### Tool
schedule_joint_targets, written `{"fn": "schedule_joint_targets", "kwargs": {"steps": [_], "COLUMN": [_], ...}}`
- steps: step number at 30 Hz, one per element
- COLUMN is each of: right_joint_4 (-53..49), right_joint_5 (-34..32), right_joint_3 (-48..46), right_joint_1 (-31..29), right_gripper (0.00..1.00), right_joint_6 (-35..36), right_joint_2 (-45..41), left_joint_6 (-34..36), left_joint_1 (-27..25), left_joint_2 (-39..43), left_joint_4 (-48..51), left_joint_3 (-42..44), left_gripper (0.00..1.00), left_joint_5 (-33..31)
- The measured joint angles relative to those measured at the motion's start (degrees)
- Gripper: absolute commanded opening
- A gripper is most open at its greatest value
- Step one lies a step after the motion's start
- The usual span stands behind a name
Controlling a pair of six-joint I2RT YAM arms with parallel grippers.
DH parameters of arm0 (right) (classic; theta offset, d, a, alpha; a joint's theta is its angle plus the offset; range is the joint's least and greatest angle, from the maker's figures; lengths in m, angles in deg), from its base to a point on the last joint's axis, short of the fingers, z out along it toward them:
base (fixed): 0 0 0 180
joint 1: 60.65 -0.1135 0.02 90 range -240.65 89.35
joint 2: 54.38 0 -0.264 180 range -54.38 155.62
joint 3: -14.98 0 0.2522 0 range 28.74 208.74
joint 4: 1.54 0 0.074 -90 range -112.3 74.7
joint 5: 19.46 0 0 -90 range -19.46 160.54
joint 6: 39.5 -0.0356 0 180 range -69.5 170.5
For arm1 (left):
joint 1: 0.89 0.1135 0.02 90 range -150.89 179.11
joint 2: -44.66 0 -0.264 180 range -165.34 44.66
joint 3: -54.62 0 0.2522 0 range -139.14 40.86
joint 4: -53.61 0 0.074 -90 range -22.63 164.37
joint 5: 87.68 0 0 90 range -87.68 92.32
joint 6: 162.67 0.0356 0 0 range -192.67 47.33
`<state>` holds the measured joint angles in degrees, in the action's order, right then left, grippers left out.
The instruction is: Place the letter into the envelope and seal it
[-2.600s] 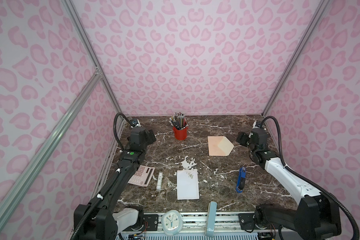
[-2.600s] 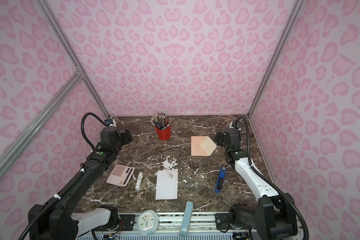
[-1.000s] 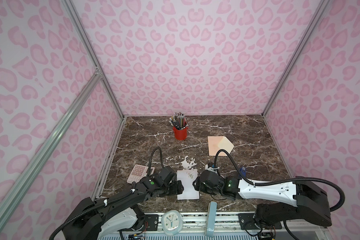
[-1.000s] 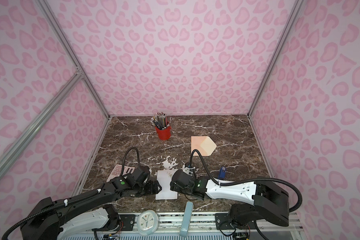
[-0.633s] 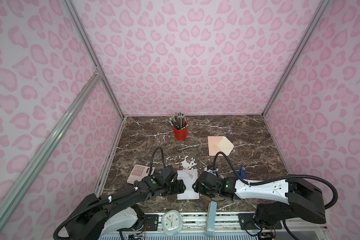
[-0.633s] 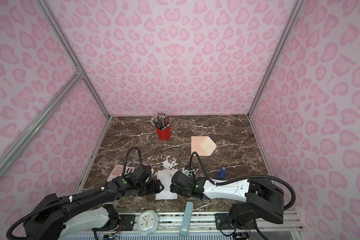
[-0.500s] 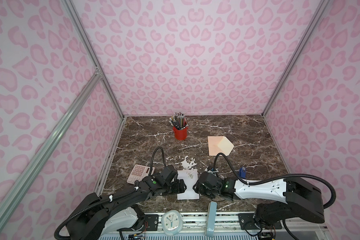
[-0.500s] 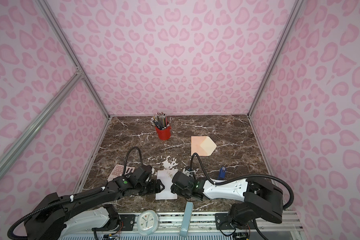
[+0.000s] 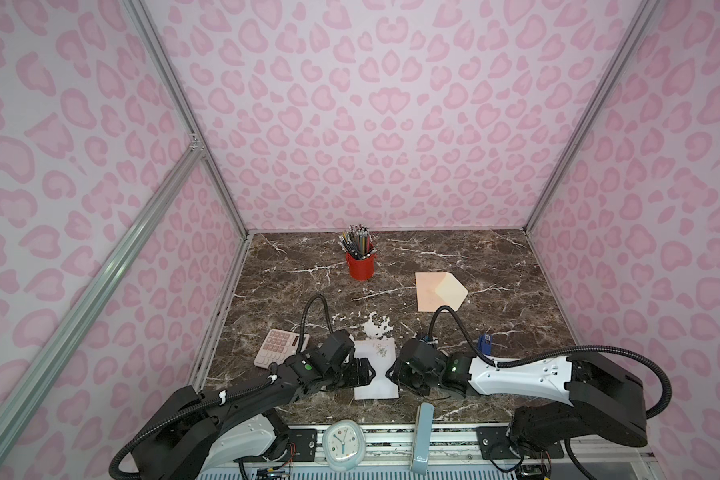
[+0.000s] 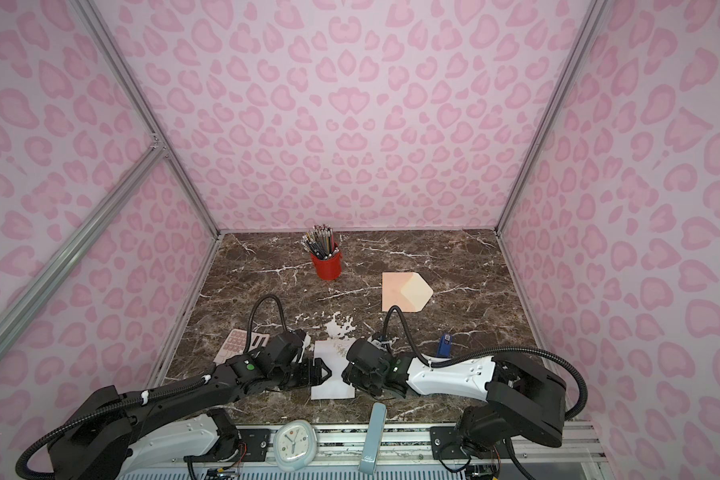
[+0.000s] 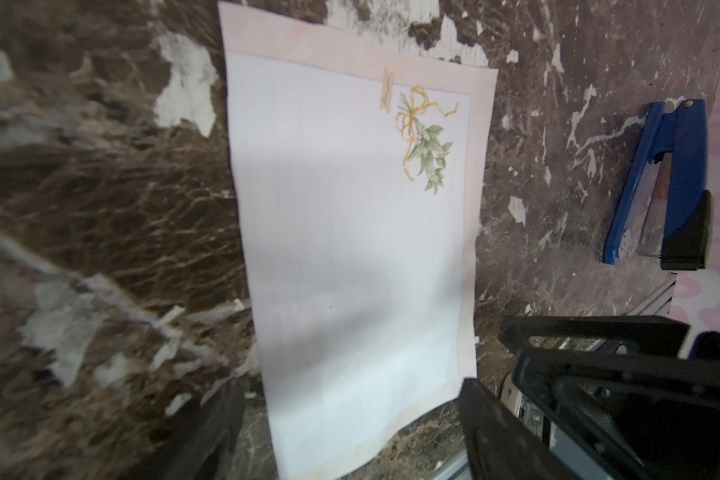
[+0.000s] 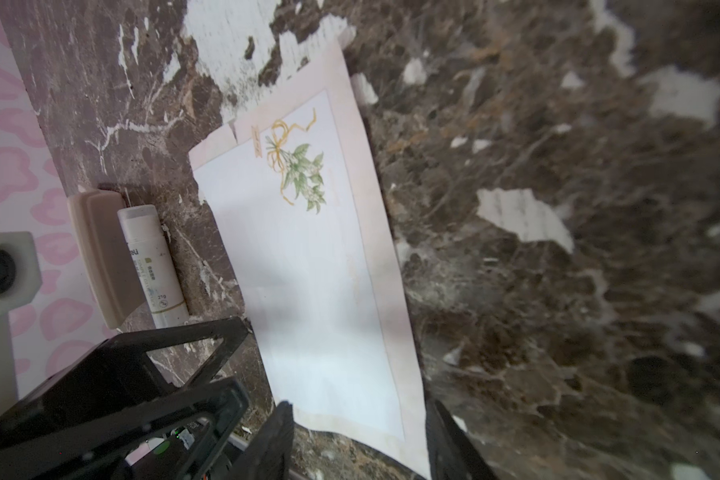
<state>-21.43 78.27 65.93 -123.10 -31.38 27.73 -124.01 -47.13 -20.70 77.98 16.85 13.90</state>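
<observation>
Operator: What has changed in the last few seconds?

Technician: Both arms have left the rear of the marble table and come down at its near edge. The left gripper [image 9: 366, 371] now sits at the left edge of the letter [image 9: 376, 386]. The right gripper [image 9: 391, 372] sits at the right edge, so the two face each other across the sheet.

Operator: Has the letter moved?

Technician: No. It lies flat where it was, printed side up, with the plant drawing at its far corner. The glue stick [image 12: 152, 266] is just beside it on one side, and the blue stapler [image 11: 657, 183] is near it on the other.

Operator: What is the finger state?

Technician: In the left wrist view, the left fingers [image 11: 487, 419] stand wide apart with the sheet's near end between them. In the right wrist view, the right fingers [image 12: 277, 440] also stand apart, straddling the sheet's near edge. No pinch shows on either side, so neither gripper holds anything.

Operator: Where is the envelope?

Technician: The envelope [image 9: 433, 292] has not moved. It lies well apart from the letter, toward the back right, with its pale pointed flap folded out to the right.

Operator: What does this mean for the task?

Technician: The approach appears complete and the grasp comes next. The sheet is thin and lies flush on the table, so lifting an edge is probably the hard part. Insertion and sealing are not yet begun.
</observation>
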Motion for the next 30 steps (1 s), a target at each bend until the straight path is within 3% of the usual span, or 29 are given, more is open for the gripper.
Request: {"fn": "schedule_joint_targets", "kwargs": {"steps": [30], "right_joint_4": [-7.13], "right_joint_5": [8.48], "right_joint_3": [-0.44], "right_joint_1": [7.8], "right_gripper": [0.52], "right_joint_6": [7.5], "right_joint_2": [-1.36], "left_joint_6": [-2.16], "left_joint_1": [-1.53], "left_joint_2": [-6.97], "left_joint_4": [-9.35], "left_joint_3": [-1.31], "left_gripper": [0.82], "left_joint_5": [3.54]}}
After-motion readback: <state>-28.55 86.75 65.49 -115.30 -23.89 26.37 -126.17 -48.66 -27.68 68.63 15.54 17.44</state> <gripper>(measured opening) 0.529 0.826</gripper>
